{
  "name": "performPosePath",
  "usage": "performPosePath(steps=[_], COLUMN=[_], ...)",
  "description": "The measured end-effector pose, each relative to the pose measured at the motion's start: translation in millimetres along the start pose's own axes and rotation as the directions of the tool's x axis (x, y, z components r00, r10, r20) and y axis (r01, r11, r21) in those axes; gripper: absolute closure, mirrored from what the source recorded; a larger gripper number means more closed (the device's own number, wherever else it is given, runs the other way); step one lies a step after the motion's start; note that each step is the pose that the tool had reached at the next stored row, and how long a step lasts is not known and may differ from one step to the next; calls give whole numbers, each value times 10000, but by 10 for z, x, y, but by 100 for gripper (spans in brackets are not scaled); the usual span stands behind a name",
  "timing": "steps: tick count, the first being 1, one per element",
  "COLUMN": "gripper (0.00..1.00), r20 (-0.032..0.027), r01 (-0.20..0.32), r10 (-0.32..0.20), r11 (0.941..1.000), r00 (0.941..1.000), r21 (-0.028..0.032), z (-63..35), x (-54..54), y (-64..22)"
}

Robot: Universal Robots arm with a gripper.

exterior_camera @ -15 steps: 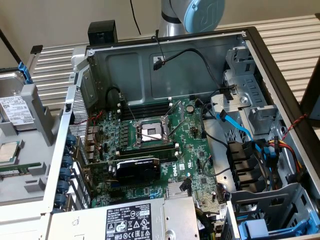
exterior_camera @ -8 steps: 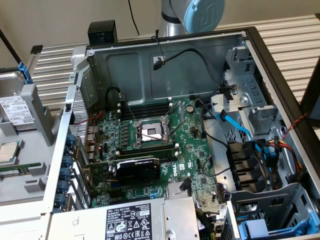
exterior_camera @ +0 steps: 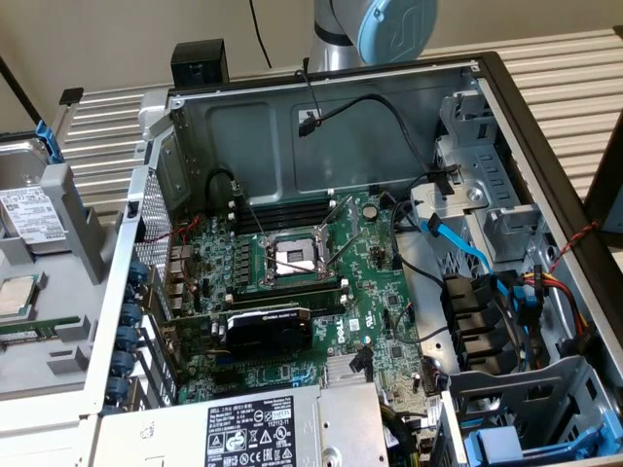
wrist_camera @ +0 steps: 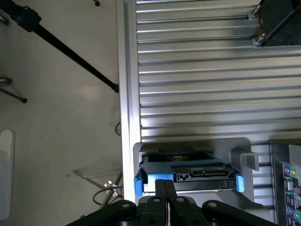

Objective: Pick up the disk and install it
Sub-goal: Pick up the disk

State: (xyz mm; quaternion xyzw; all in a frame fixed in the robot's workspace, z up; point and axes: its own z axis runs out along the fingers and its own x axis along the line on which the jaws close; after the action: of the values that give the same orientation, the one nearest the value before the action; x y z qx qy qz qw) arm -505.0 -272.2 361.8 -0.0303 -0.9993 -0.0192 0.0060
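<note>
Claw [wrist_camera: 165, 184] fully closed, gripping nothing, with the disk [wrist_camera: 188, 175] standing on edge in a grey holder [wrist_camera: 244, 160] just ahead of its tips.

The arm [exterior_camera: 334, 37] is a silver-grey tube with a pale blue round cap [exterior_camera: 397, 24]; the gripper [wrist_camera: 165, 184] is black, with jointed links and round pivots.

White-labelled, blue-framed disk [exterior_camera: 27, 219] sits in a grey holder [exterior_camera: 74, 206].
</note>
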Motion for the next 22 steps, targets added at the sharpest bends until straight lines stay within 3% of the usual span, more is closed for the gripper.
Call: performPosePath(steps=[5, 11, 16, 22], gripper=[89, 89, 89, 89], r20=[-24, -67, -85, -107], r01=[769, 1852, 2732, 3769], r10=[-769, -1852, -2732, -3769], r11=[9970, 9827, 9619, 9262], r00=[9970, 9827, 9619, 9262], r21=[8, 17, 23, 30], z=[1, 1, 1, 2], x=[2, 2, 2, 2], y=[0, 1, 0, 0])
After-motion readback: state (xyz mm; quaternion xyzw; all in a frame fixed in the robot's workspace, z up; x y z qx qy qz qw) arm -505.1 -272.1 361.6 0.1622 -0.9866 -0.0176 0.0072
